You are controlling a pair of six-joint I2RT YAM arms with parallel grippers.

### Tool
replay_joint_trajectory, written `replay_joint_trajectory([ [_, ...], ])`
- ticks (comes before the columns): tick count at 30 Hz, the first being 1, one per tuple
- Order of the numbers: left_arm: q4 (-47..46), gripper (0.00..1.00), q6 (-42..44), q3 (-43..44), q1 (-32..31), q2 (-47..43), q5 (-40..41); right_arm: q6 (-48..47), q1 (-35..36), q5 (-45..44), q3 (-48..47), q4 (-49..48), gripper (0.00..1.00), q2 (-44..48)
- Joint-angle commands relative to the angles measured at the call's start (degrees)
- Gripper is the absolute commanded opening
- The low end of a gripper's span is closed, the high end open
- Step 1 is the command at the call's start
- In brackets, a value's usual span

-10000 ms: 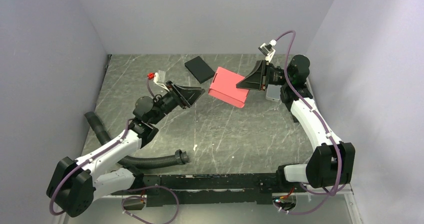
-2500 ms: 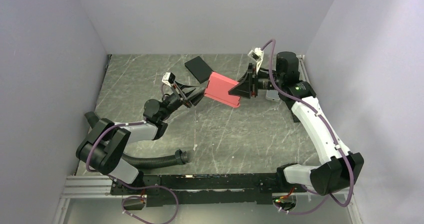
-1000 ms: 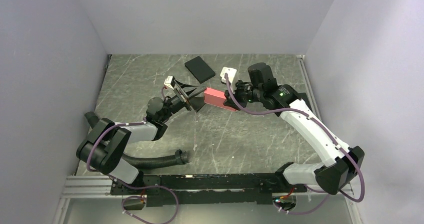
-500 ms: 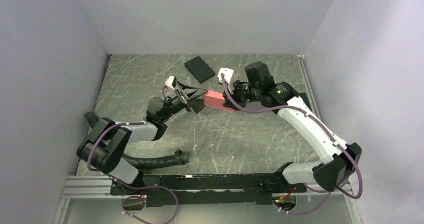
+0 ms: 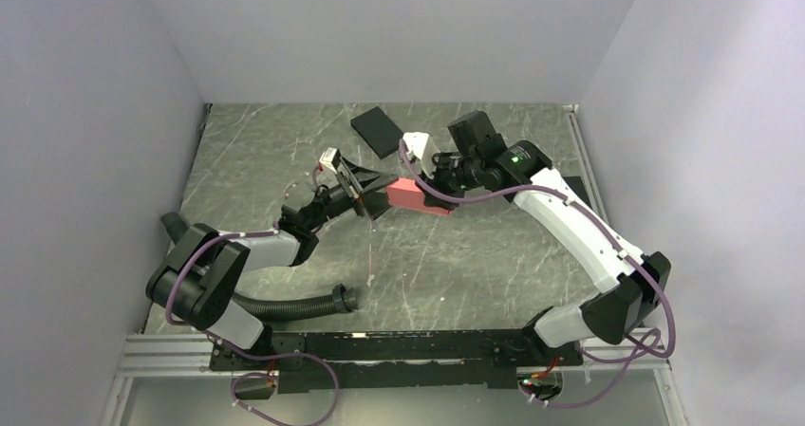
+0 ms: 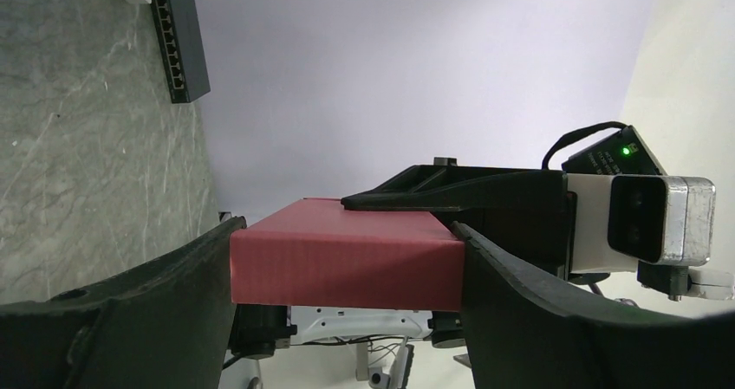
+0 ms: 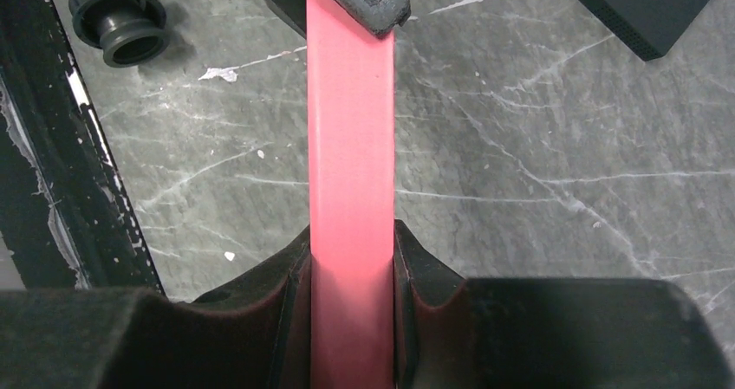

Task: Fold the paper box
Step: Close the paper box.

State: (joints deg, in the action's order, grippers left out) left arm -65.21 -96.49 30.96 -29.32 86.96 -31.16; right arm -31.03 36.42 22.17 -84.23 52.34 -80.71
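Note:
The pinkish-red paper box (image 5: 414, 198) is folded into a flat rectangular shape and hangs above the middle of the table, between the two arms. My right gripper (image 5: 439, 187) is shut on one end; in the right wrist view the paper box (image 7: 351, 146) runs straight up between its fingers (image 7: 416, 276). My left gripper (image 5: 373, 192) meets the other end. In the left wrist view the paper box (image 6: 347, 263) fills the gap, and both left fingers (image 6: 173, 294) touch its sides.
A black flat box (image 5: 380, 132) lies at the back of the table, behind the paper box. A black corrugated hose (image 5: 285, 305) lies near the left arm's base. A dark rail (image 5: 380, 345) runs along the near edge. Grey walls stand on three sides.
The right arm has carried the paper box a little left toward the left gripper. The left gripper's fingers are wider apart than before and now touch the box's end.

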Motion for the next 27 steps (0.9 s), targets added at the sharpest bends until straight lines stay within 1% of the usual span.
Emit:
replay_joint_trajectory([
  [1,-10.01,0.62,-2.59,2.08,-1.23,-1.67,-3.41,-1.03,0.72,-0.56,-3.49,1.46,0.17,-2.43],
  [3,-12.94,0.58,-4.41,1.35,-0.94,-0.58,-2.92,-0.06,0.65,0.18,-4.66,1.30,0.27,-2.60],
  [6,-16.32,0.54,-6.16,0.44,-0.58,0.41,-1.73,1.63,0.20,1.27,-6.77,1.27,0.47,-2.68],
  [9,-18.11,0.53,-7.05,-0.30,-0.07,0.75,-0.68,2.76,-0.98,4.74,-9.20,2.17,0.62,-2.57],
  [10,-18.30,0.52,-7.21,-0.55,0.13,0.69,-0.32,3.14,-1.98,6.43,-10.34,2.49,0.65,-2.38],
  [15,-18.78,0.52,-7.68,-1.23,0.84,0.73,0.60,4.44,-7.17,16.24,-13.78,4.22,0.72,-0.07],
  [18,-21.02,0.51,-8.24,-1.54,1.14,1.57,1.27,5.50,-11.35,22.35,-13.27,3.95,0.75,2.46],
  [19,-22.29,0.51,-8.50,-1.64,1.33,2.08,1.61,6.03,-13.08,24.49,-12.07,3.02,0.76,3.66],
  [22,-23.69,0.51,-8.44,-1.32,1.62,2.97,2.06,9.49,-18.31,31.94,-5.91,-2.88,0.85,8.41],
  [25,-23.68,0.52,-7.97,-0.11,1.64,3.40,1.91,14.22,-24.15,39.84,3.62,-13.20,0.96,14.26],
  [27,-23.66,0.51,-8.11,1.09,1.64,3.70,1.93,15.55,-27.09,45.65,9.08,-18.65,0.99,16.06],
])
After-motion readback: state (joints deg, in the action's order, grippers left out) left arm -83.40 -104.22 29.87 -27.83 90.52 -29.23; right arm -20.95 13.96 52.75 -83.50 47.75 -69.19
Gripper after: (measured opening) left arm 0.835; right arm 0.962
